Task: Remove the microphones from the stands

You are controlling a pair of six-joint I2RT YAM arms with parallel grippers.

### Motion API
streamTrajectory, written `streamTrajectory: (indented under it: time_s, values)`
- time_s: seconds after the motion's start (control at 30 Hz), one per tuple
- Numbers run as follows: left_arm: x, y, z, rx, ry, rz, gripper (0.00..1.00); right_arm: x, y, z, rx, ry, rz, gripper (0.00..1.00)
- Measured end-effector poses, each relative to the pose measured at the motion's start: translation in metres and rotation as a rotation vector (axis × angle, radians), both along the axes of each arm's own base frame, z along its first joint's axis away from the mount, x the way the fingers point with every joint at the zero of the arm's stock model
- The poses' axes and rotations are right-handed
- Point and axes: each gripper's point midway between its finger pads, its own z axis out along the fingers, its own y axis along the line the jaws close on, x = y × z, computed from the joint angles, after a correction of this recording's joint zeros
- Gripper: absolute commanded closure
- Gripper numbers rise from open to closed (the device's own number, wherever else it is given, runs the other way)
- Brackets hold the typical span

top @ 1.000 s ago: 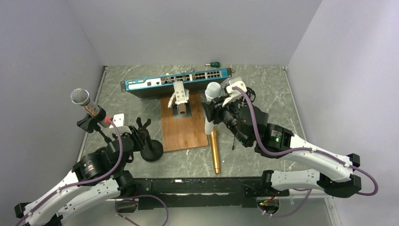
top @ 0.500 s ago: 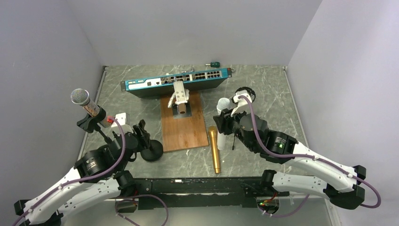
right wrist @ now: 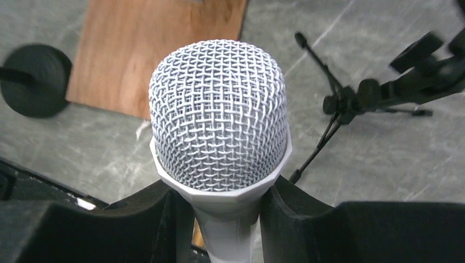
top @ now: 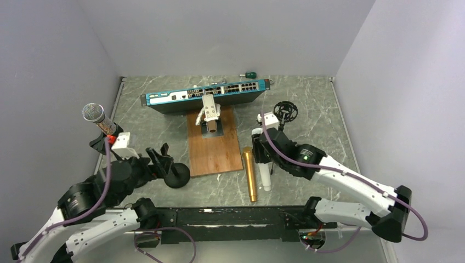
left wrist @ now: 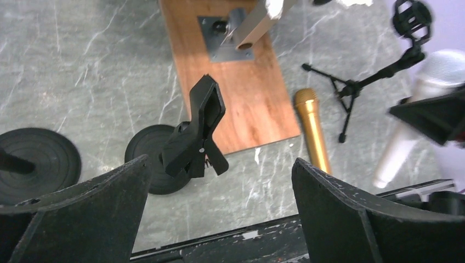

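Right wrist: white microphone (right wrist: 219,126) sits clamped between the jaws (head protruding).

Plain pale lilac walls (top: 219,33) fill the frame's top and sides, enclosing a grey marbled tabletop (top: 312,104) at centre

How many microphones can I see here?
3. A silver-headed microphone sits in the stand at far left; a gold microphone lies beside the wooden board; a white microphone is in the right gripper. None looks hidden.
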Motion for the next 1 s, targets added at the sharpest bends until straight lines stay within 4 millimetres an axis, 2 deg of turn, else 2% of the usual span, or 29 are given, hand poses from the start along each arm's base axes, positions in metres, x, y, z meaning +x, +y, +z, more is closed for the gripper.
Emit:
streamTrajectory:
  time_s: [0.27, 0.5, 0.57, 0.77, 1.0]
  values:
    - [-0.01, 0.019, 0.037, -0.101, -0.129, -0.016, 0.01, -0.003, 0.006, -0.063, -0.14, 0.235, -0.039, 1.0]
    - [-0.018, 0.038, 0.062, -0.139, -0.181, 0.005, 0.01, 0.006, -0.003, -0.104, -0.258, 0.322, -0.181, 1.0]
    - [-0.021, 0.043, 0.065, -0.144, -0.185, 0.008, 0.02, 0.009, -0.008, -0.114, -0.297, 0.33, -0.225, 0.94]
    - [-0.031, 0.057, 0.07, -0.183, -0.213, 0.011, 0.02, 0.015, -0.018, -0.129, -0.358, 0.322, -0.297, 0.85]
    - [-0.033, 0.059, 0.066, -0.177, -0.206, 0.007, 0.02, 0.028, -0.024, -0.145, -0.419, 0.299, -0.342, 0.75]
